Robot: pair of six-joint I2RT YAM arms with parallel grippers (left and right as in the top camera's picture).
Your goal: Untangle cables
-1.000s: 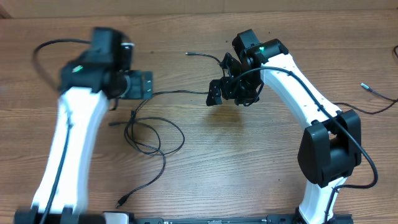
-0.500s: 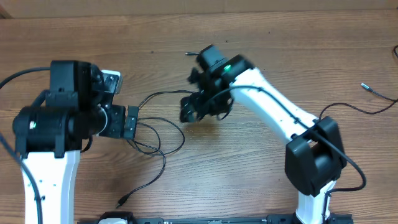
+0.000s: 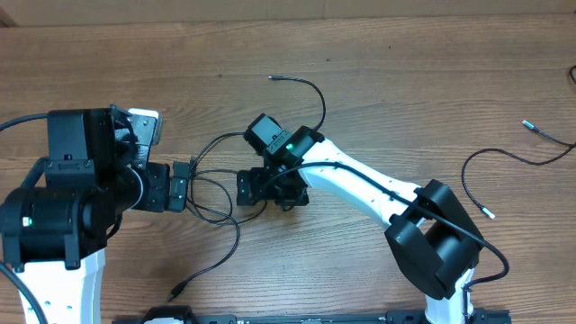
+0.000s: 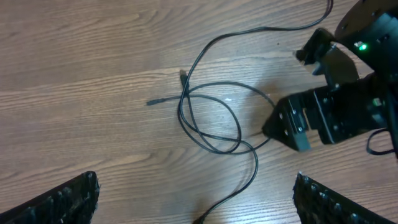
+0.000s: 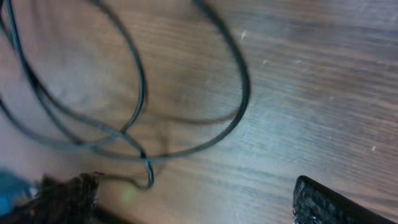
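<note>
The cables [image 3: 214,193] are thin black cords looped together on the wooden table between my two grippers. One strand runs up to a plug end [image 3: 272,78], another down to a plug [image 3: 175,291]. My left gripper [image 3: 180,184] is open at the loops' left edge; in its wrist view the loops [image 4: 211,118] lie ahead of its spread fingers [image 4: 199,202]. My right gripper [image 3: 247,189] is open at the loops' right edge and also shows in the left wrist view [image 4: 292,124]. Its own view shows blurred loops [image 5: 134,99] just ahead of its open fingers [image 5: 193,202].
A separate black cable [image 3: 481,175] curls at the right near the right arm's base. Another cable with a silvery plug [image 3: 531,126] lies at the far right edge. The table's far edge [image 3: 288,16] runs along the top.
My right gripper has swung left and toward the front, from beside the upper strand to the loops' right edge. My left arm has shifted left and toward the front; its gripper stays at the loops' left side.
</note>
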